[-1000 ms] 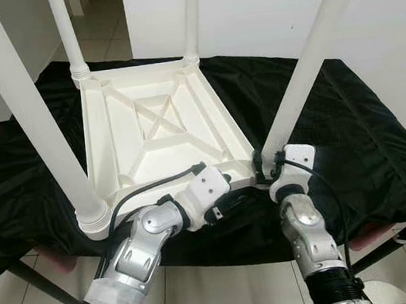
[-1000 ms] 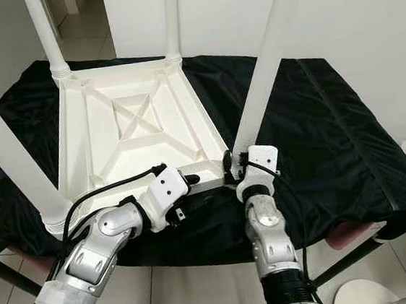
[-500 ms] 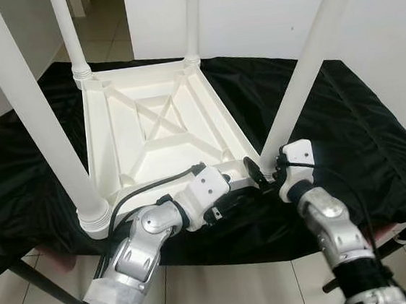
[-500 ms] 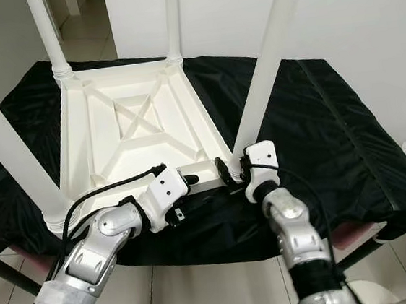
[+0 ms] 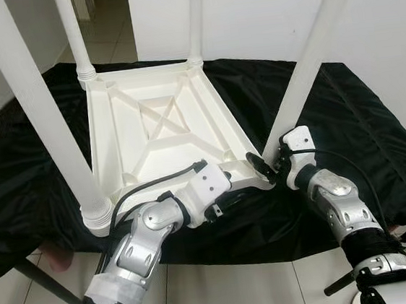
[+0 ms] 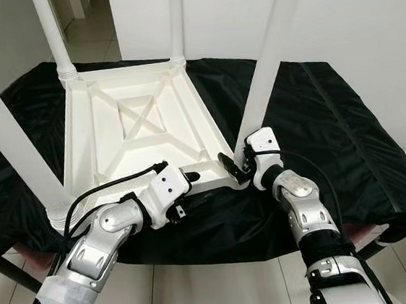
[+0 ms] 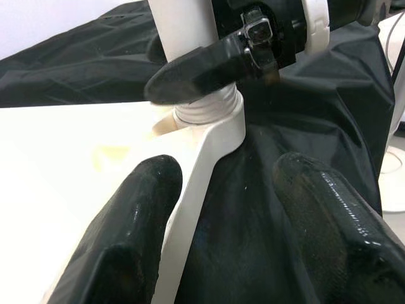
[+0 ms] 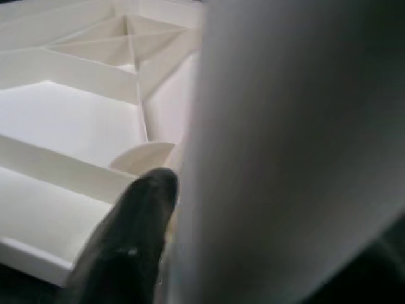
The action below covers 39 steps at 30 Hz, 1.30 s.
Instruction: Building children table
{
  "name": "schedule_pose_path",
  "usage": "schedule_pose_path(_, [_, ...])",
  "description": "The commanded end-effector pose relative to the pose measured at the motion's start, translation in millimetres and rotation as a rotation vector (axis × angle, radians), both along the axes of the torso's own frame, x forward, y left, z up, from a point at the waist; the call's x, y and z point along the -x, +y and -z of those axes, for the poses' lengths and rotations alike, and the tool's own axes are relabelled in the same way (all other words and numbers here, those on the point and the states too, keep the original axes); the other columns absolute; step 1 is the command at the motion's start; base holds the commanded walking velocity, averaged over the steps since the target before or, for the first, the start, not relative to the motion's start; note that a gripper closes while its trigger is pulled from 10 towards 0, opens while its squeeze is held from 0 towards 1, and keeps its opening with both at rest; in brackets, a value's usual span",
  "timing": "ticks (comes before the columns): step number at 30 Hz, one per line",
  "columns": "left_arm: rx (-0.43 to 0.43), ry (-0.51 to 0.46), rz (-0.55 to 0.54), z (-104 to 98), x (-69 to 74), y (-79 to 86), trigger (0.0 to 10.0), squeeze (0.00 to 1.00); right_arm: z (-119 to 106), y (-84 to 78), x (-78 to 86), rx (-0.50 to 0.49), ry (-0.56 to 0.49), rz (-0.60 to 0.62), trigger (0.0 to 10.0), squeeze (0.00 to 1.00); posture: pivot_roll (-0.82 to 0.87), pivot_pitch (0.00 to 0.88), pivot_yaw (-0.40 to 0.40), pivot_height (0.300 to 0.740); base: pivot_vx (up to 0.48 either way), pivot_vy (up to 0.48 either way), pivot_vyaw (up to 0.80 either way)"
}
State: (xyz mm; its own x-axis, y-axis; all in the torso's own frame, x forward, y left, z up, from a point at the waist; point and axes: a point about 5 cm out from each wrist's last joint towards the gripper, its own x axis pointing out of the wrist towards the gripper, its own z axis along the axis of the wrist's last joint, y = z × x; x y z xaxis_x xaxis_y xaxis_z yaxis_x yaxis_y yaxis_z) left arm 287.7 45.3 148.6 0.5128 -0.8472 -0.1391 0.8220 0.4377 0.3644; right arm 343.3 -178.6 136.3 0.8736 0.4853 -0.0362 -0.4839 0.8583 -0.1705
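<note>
1. The white plastic children's table point(image 5: 159, 131) lies upside down on the black-cloth-covered counter point(image 5: 345, 122), its ribbed underside up and all four white tube legs standing in their corner sockets.
2. The right claw point(image 5: 269, 168) is at the base of the near-right white leg point(image 5: 304, 76), one finger on each side of the tube just above its socket. Whether the fingers press on it cannot be told.
3. A second ago the right forearm rose almost straight up beneath that corner. Now it has swung out to the robot's right and reaches the leg from the side, which looks like a turn or a regrip to seat the leg.
4. The left claw point(image 7: 221, 209) stays where it was, fingers spread to either side of the tabletop's near edge beside that socket, apparently steadying it, not visibly clamped.
5. The table sits slightly shifted in the head views, which may be camera motion.
</note>
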Motion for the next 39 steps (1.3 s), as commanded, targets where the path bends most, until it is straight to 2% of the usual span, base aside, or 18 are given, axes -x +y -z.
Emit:
schedule_pose_path(1, [0.005, -0.023, -0.041, -1.1, -2.9, 0.8, 10.0, 0.00, 4.5, 0.5, 0.3, 0.010, 0.029, -0.022, 0.0, 0.00, 0.06, 0.000, -0.081, 0.740, 0.000, 0.000, 0.00])
schedule_pose_path(8, [0.007, -0.024, -0.044, -1.5, -1.7, 1.9, 10.0, 0.00, 10.8, -0.8, 0.2, -0.004, 0.059, -0.039, 0.0, 0.00, 0.06, 0.000, -0.077, 0.740, 0.000, 0.000, 0.00])
schedule_pose_path(9, [0.007, -0.022, -0.043, -1.0, -1.0, 2.2, 10.0, 0.00, 11.3, -0.8, -0.5, -0.027, 0.063, -0.036, 10.0, 0.00, 0.06, 0.000, -0.076, 0.740, 0.000, 0.000, 0.00])
schedule_pose_path(11, [0.008, -0.021, -0.042, -0.8, -0.7, 2.4, 10.0, 0.00, 10.5, -0.5, -0.9, -0.051, 0.062, -0.028, 10.0, 0.00, 0.06, 0.000, -0.076, 0.740, 0.000, 0.000, 0.00])
schedule_pose_path(13, [0.009, -0.015, -0.042, 0.0, 0.2, 3.3, 10.0, 0.00, 8.1, 0.2, -2.4, -0.105, 0.050, 0.041, 10.0, 0.00, 0.06, 0.010, -0.069, 0.740, 0.000, 0.000, 0.00])
schedule_pose_path(16, [0.009, -0.012, -0.043, 0.4, 0.7, 3.6, 10.0, 0.00, 7.5, 0.1, -3.1, -0.119, 0.045, 0.075, 10.0, 0.00, 0.06, 0.010, -0.069, 0.740, 0.000, 0.000, 0.00])
schedule_pose_path(18, [0.007, -0.006, -0.040, 1.7, 2.4, 3.6, 10.0, 0.00, 6.8, 3.0, -4.1, -0.190, 0.045, 0.163, 10.0, 0.00, 0.05, 0.021, -0.062, 0.740, 0.000, 0.000, 0.00])
schedule_pose_path(21, [0.006, -0.001, -0.038, 2.6, 3.7, 3.8, 10.0, 0.00, 6.6, 5.2, -3.8, -0.236, 0.046, 0.217, 10.0, 0.00, 0.05, 0.025, -0.057, 0.740, 0.000, 0.000, 0.00])
schedule_pose_path(22, [0.001, 0.006, -0.035, 4.5, 5.3, 4.3, 10.0, 0.00, 7.2, 7.6, -3.1, -0.288, 0.046, 0.302, 10.0, 0.00, 0.05, 0.031, -0.052, 0.740, 0.000, 0.000, 0.00])
schedule_pose_path(23, [0.001, 0.006, -0.035, 4.5, 5.3, 4.3, 10.0, 0.00, 7.2, 7.6, -3.1, -0.288, 0.046, 0.302, 10.0, 0.00, 0.05, 0.031, -0.052, 0.740, 0.000, 0.000, 0.00])
schedule_pose_path(25, [-0.001, 0.010, -0.034, 5.2, 6.0, 4.8, 10.0, 0.00, 9.3, 7.7, -1.7, -0.310, 0.051, 0.420, 10.0, 0.00, 0.04, 0.034, -0.050, 0.740, 0.000, 0.000, 0.00])
schedule_pose_path(26, [-0.001, 0.010, -0.034, 5.2, 6.0, 4.8, 10.0, 0.00, 9.3, 7.7, -1.7, -0.310, 0.051, 0.420, 10.0, 0.00, 0.04, 0.034, -0.050, 0.740, 0.000, 0.000, 0.00])
schedule_pose_path(28, [0.000, 0.011, -0.033, 4.6, 6.3, 5.1, 10.0, 0.00, 10.7, 10.6, 1.8, -0.306, 0.044, 0.521, 10.0, 0.00, 0.04, 0.039, -0.047, 0.740, 0.000, 0.000, 0.00])
schedule_pose_path(31, [0.002, 0.011, -0.033, 4.1, 6.4, 5.1, 10.0, 0.00, 11.1, 14.5, 4.5, -0.309, 0.039, 0.555, 10.0, 0.00, 0.04, 0.039, -0.047, 0.740, 0.000, 0.000, 0.00])
schedule_pose_path(33, [0.004, 0.015, -0.033, 4.0, 6.7, 4.8, 10.0, 0.00, 13.7, 30.0, 13.6, -0.257, -0.003, 0.650, 10.0, 0.00, 0.04, 0.048, -0.040, 0.740, 0.000, 0.000, 0.00])
schedule_pose_path(35, [0.003, 0.018, -0.030, 4.6, 7.7, 4.7, 10.0, 0.00, 14.2, 40.0, 19.9, -0.255, -0.027, 0.722, 10.0, 0.00, 0.04, 0.047, -0.040, 0.740, 0.000, 0.000, 0.00])
schedule_pose_path(37, [0.003, 0.018, -0.030, 4.6, 7.7, 4.7, 10.0, 0.00, 14.2, 40.0, 19.9, -0.255, -0.027, 0.722, 10.0, 0.00, 0.04, 0.047, -0.040, 0.740, 0.000, 0.000, 0.00])
schedule_pose_path(39, [0.002, 0.022, -0.031, 5.5, 8.4, 5.0, 10.0, 0.00, 12.2, 52.8, 23.3, -0.270, -0.030, 0.729, 10.0, 0.00, 0.04, 0.049, -0.040, 0.740, 0.000, 0.000, 0.00])
